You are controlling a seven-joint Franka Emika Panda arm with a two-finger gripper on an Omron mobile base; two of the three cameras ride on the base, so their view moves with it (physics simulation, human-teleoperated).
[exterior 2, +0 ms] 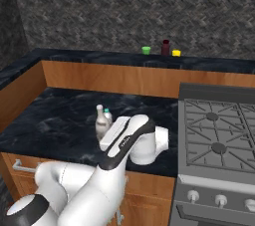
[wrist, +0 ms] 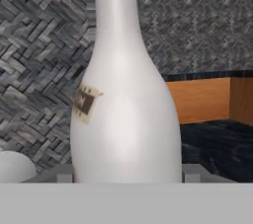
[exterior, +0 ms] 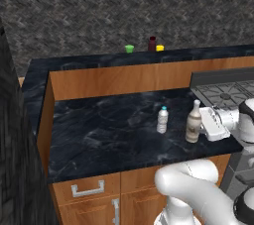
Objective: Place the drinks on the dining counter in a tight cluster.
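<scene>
Gripping, by all signs, the tan bottle (exterior: pixel 194 123): the claw (exterior: pixel 202 124) sits level against that bottle's right side in the left base view, and the hand view shows the bottle (wrist: pixel 126 104) filling the space between the two fingertips (wrist: pixel 64 172), upright, white neck rising out of the top. Contact at the pads themselves is hidden behind the bottle's body.

Item, tan bottle: stands on the lower black marble top (exterior: pixel 109 130) beside the stove (exterior: pixel 225 92), near its front edge. In the right base view its neck, shoulder and much of its body show left of the white hand.

Item, clear bottle with light-blue cap (exterior: pixel 162 120): upright on the same lower top, just left of the tan one, apart from it. The right base view shows only its cap and shoulder (exterior 2: pixel 107 115) peeking from behind the tan bottle; the left base view gives it whole.

Item, maroon bottle (exterior: pixel 152 43): stands on the raised dining counter (exterior: pixel 89 62) above the wood riser, well apart from the other two. Seen also in the right base view (exterior 2: pixel 165 47).

Item, green cup (exterior: pixel 129 48) and yellow cup (exterior: pixel 159 48): on the dining counter, flanking the maroon bottle, the yellow one just beside it.

Item, small brown label patch (wrist: pixel 85 102) on the tan bottle: legible in the hand view alone.
</scene>
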